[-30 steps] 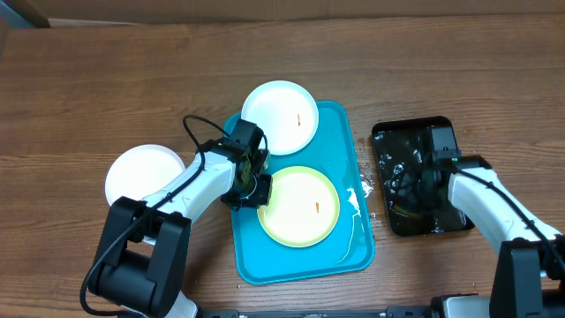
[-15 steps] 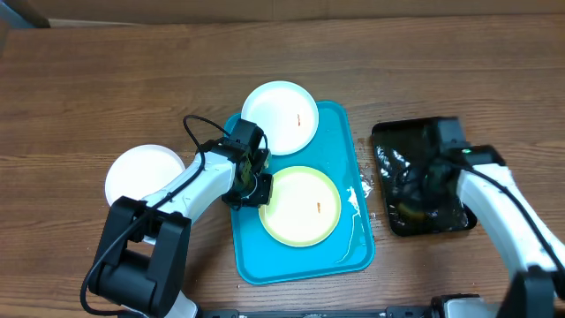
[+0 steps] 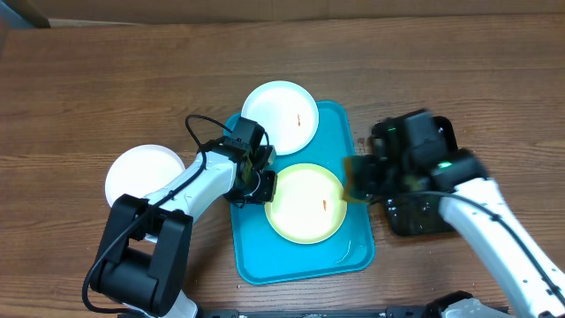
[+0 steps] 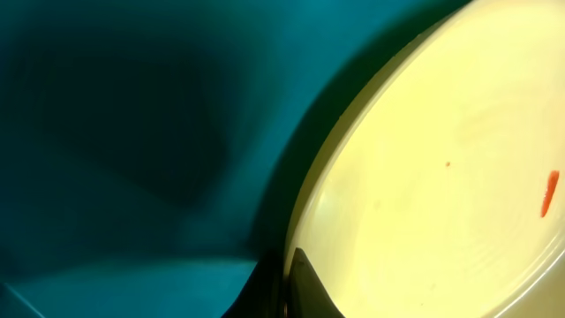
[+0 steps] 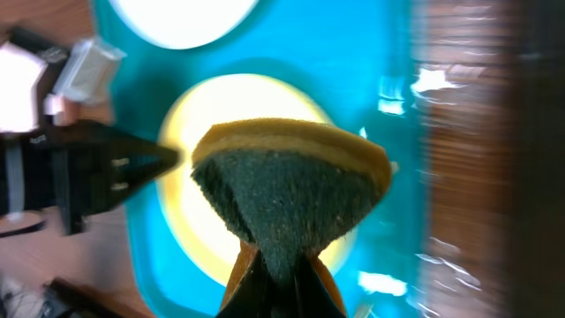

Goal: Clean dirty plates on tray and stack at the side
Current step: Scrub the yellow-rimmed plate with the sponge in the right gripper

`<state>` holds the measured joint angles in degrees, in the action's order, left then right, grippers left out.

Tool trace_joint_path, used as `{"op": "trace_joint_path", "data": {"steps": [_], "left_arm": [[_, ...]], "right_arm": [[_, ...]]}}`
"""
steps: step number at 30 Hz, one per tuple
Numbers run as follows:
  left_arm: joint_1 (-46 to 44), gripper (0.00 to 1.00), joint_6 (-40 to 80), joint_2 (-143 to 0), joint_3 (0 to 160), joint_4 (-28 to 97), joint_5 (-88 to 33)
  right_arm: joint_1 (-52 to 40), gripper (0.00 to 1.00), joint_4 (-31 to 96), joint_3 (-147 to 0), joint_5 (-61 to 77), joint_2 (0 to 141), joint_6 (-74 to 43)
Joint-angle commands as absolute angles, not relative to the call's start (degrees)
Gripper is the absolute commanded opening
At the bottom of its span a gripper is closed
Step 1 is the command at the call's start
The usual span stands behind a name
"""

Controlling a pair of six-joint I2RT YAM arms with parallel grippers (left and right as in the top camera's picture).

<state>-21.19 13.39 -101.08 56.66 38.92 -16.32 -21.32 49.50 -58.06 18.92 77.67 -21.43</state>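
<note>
The wooden table [image 3: 88, 79] bears the turquoise tray [image 3: 357, 252] at its middle and a smaller glossy black tray [image 3: 422, 221] to the right. The biggest change is on the right side. Half a second ago the right arm [image 3: 481, 208] hung over the black tray; it has now swung left. Its head is blurred in the overhead view and sits over the turquoise tray's right rim, covering the white foam smear that showed there before.

The right gripper [image 5: 281, 265] is clamped on a sponge [image 5: 282, 177], yellow on top with a dark green scrub face, folded where the fingers pinch it. In the right wrist view the sponge hangs above the yellow-green plate [image 3: 305, 205].

That plate lies on the near half of the turquoise tray and has shifted slightly right since the earlier frame. The left arm has hardly moved. The left gripper [image 3: 262, 184] is at the plate's left edge, and the left wrist view shows the rim running between its two dark fingertips, so it is closed on the rim.

One white plate [image 3: 281, 117] rests over the tray's far-left corner, unmoved. The other white plate [image 3: 141, 172] sits on the table well to the left, partly under the left arm, also unmoved.

An orange speck [image 3: 327, 204] lies right of centre on the yellow-green plate, and another [image 3: 299, 119] marks the far white plate.
</note>
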Motion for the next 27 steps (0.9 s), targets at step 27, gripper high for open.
{"op": "trace_joint_path", "data": {"steps": [27], "left_arm": [[-21.67, 0.04, 14.92, -101.91, 56.71, 38.76, -9.87]], "right_arm": [[-27.99, 0.04, 43.72, -54.76, 4.95, 105.12, -55.75]]}}
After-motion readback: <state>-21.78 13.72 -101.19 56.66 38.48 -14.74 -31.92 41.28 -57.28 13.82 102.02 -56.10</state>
